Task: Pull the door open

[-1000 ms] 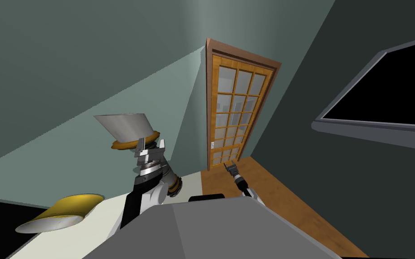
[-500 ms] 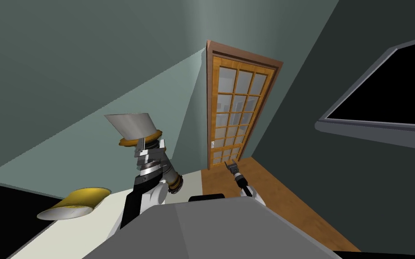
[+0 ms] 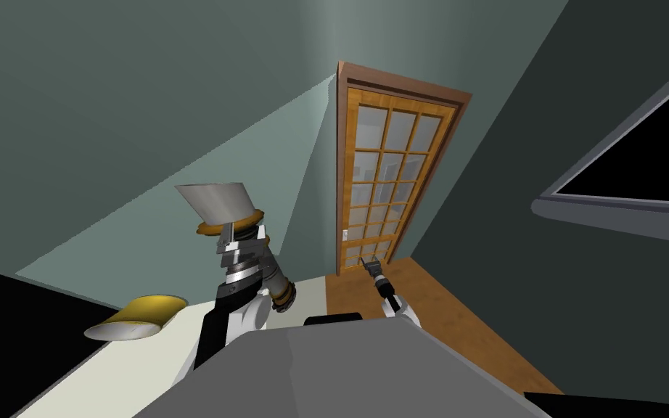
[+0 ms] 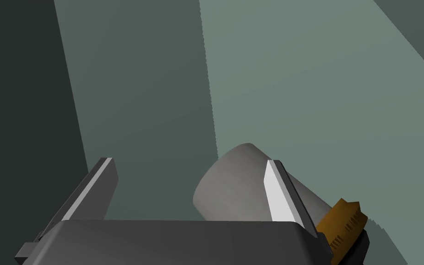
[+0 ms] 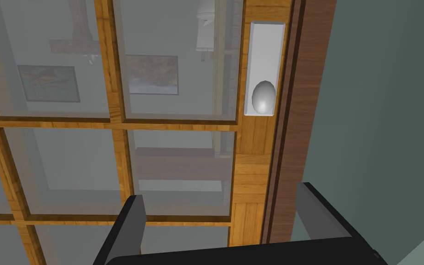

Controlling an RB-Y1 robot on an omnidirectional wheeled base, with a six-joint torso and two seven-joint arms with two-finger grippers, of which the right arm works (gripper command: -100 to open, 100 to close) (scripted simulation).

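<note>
A wooden door (image 3: 387, 167) with many glass panes stands shut in its brown frame at the end of the room. In the right wrist view its grey knob (image 5: 263, 97) sits on a white plate (image 5: 264, 69) at the door's edge by the frame. My right gripper (image 5: 222, 214) is open, pointing at the door (image 5: 114, 124), short of it and off to one side of the knob. In the head view that gripper (image 3: 366, 263) hangs low before the door. My left gripper (image 4: 190, 193) is open, held up beside a grey lampshade (image 4: 248, 188).
A lamp with a grey shade (image 3: 217, 203) and a brass collar stands on the left. A yellow-lined shade (image 3: 137, 318) lies on a pale surface (image 3: 144, 363). A wooden floor strip (image 3: 434, 312) leads to the door. A dark-framed black panel (image 3: 630, 181) is on the right wall.
The whole head view has shifted: the door sits slightly further right and larger, so I have turned or moved toward it. My left arm keeps its pose; my right arm has moved a little.
</note>
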